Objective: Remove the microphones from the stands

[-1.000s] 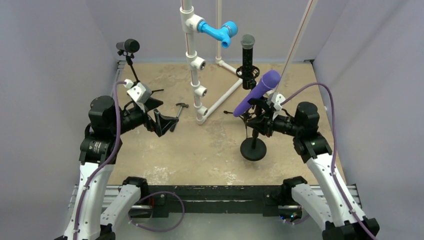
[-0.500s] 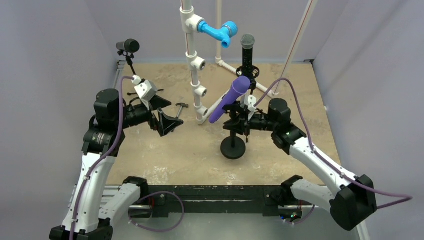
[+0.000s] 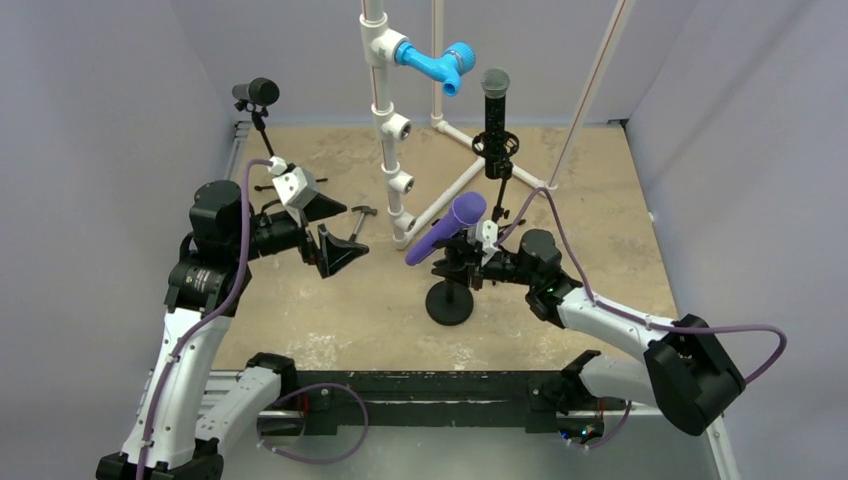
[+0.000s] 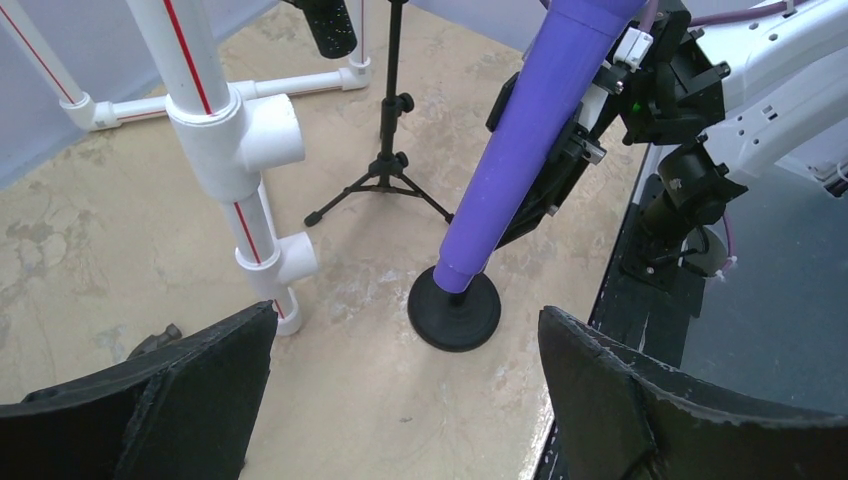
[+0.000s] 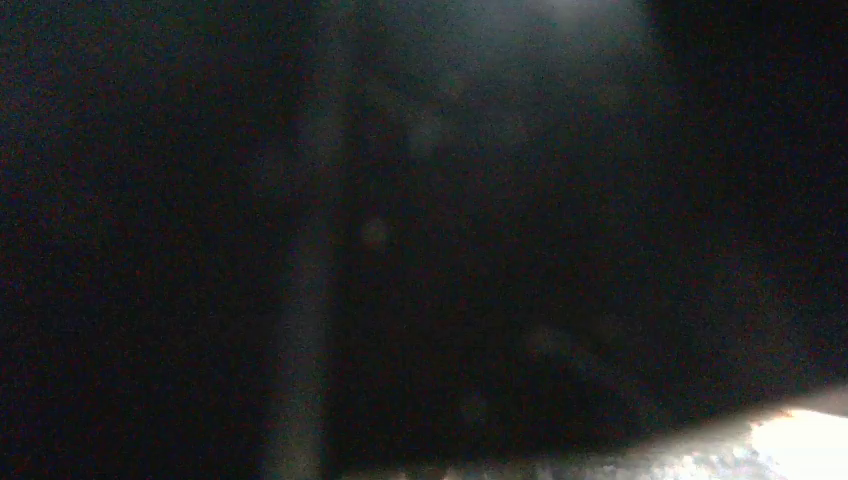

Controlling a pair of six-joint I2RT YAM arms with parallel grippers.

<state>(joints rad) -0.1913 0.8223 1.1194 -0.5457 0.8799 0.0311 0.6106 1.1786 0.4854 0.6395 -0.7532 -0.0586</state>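
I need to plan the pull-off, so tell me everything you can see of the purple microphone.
The purple microphone is a smooth, plastic-looking tube widening to a rounded head. It sits tilted in the black stand, head high, narrow tail low. The right claw is shut on the stand just beside it; whether it touches the microphone itself is unclear.

We see bare tan tabletop (image 3: 340, 300) open between our spread left gripper (image 3: 333, 230) and the slanted purple plastic microphone (image 3: 442, 232), with the upright white PVC pipe frame (image 3: 393, 127) crowding the far side.
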